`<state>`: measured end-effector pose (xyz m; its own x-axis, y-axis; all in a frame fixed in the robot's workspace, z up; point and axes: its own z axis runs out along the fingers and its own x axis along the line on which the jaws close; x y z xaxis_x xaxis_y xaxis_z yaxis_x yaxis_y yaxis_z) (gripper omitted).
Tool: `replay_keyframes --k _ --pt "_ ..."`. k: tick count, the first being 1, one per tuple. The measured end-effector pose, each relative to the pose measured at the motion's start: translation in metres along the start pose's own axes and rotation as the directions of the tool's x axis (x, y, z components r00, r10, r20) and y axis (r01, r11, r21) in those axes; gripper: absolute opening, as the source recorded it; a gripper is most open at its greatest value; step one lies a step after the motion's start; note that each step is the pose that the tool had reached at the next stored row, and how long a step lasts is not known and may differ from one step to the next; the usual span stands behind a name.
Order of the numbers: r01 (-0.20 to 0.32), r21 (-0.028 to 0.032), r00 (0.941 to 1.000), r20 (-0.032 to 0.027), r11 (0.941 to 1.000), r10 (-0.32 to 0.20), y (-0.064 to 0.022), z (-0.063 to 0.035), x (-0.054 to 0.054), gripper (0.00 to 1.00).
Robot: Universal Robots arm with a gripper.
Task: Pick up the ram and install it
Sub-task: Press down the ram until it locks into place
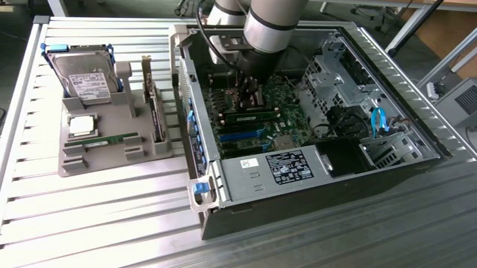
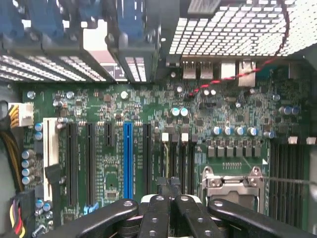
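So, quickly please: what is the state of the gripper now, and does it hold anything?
Gripper: shut, down inside the computer case over the motherboard. Whether it holds a ram stick cannot be told.

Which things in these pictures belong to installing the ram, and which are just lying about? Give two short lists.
Belonging to the job:
gripper, shut, down inside the computer case
ram stick on the motherboard
ram slots

Lying about:
second ram stick in the grey holder
hard drive
processor chip
expansion card
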<state>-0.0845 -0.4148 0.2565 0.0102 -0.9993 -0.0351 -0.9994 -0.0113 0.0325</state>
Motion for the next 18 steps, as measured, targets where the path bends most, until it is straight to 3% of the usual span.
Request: replay_keyframes --k 8,18 --pt "0.0 0.0 1.0 0.0018 1.0 0.0 0.0076 0.0104 0.0 0.09" --pt "0.0 -0.0001 1.0 0.0017 1.0 0.0 0.0094 0.0195 0.001 0.09"
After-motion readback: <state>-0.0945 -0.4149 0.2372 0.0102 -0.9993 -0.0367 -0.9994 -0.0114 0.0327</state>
